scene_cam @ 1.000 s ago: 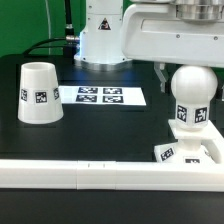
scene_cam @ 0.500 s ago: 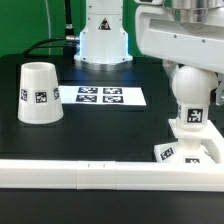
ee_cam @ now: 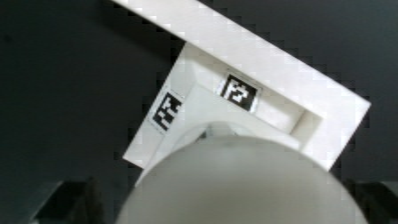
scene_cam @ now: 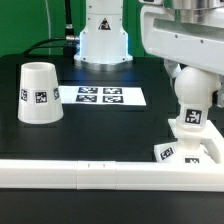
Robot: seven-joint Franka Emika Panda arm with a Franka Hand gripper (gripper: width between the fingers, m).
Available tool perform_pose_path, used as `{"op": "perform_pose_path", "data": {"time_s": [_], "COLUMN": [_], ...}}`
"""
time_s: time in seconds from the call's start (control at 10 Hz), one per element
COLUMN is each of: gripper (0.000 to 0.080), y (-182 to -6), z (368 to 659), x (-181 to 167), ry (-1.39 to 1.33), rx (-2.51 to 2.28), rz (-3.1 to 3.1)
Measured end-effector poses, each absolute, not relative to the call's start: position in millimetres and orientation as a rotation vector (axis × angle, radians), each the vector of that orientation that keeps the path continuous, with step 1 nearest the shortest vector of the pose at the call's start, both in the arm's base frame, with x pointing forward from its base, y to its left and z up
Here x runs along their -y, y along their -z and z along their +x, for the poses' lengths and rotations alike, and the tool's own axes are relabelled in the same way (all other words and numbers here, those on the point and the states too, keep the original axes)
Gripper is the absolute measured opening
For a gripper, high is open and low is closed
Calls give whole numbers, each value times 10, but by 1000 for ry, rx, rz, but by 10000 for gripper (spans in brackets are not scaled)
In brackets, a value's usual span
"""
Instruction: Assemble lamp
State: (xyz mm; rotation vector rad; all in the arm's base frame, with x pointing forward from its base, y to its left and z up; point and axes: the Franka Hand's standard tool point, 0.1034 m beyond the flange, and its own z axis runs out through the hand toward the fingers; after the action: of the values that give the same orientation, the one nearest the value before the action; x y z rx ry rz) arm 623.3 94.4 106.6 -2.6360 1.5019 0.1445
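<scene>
The white bulb (scene_cam: 192,98) stands upright on the flat square base (scene_cam: 196,150) at the exterior view's right, close behind the long rail. My gripper (scene_cam: 190,68) has come down over the bulb's round head, and its body hides the top of the head. In the wrist view the bulb's head (ee_cam: 231,175) fills the space between my dark fingers (ee_cam: 64,200), with the fingers closed on its sides, gripping it. The base (ee_cam: 214,100) lies beneath it. The tapered shade (scene_cam: 38,92) stands alone at the exterior view's left.
The marker board (scene_cam: 100,96) lies flat on the black table between the shade and the bulb. A long white rail (scene_cam: 100,175) runs along the front and also shows in the wrist view (ee_cam: 249,45). The arm's white pedestal (scene_cam: 103,40) stands behind.
My gripper has moved slightly toward the exterior view's right, now covering the top of the bulb's head. The bulb has turned in place; the base and shade have not moved.
</scene>
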Motion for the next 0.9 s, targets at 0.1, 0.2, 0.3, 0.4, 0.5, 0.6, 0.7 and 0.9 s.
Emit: {"op": "perform_pose_path", "data": {"time_s": [0.1, 0.2, 0.3, 0.4, 0.5, 0.6, 0.7, 0.9], "gripper": [694, 694, 698, 698, 699, 699, 699, 699], "y": [-1082, -1102, -1128, -1140, -1143, -1149, -1153, -1146], "z": [6236, 6243, 6256, 6266, 6270, 6280, 6289, 6286], "x": [-956, -963, -971, -964, -957, -957, -957, -954], "ry": [-137, -121, -103, -85, -74, -58, -47, -38], "rx": [-1426, -1263, -1088, -881, -733, -601, -520, -347], "rz": [-2675, -2754, -2823, -2892, -2934, -2963, -2977, -3001]}}
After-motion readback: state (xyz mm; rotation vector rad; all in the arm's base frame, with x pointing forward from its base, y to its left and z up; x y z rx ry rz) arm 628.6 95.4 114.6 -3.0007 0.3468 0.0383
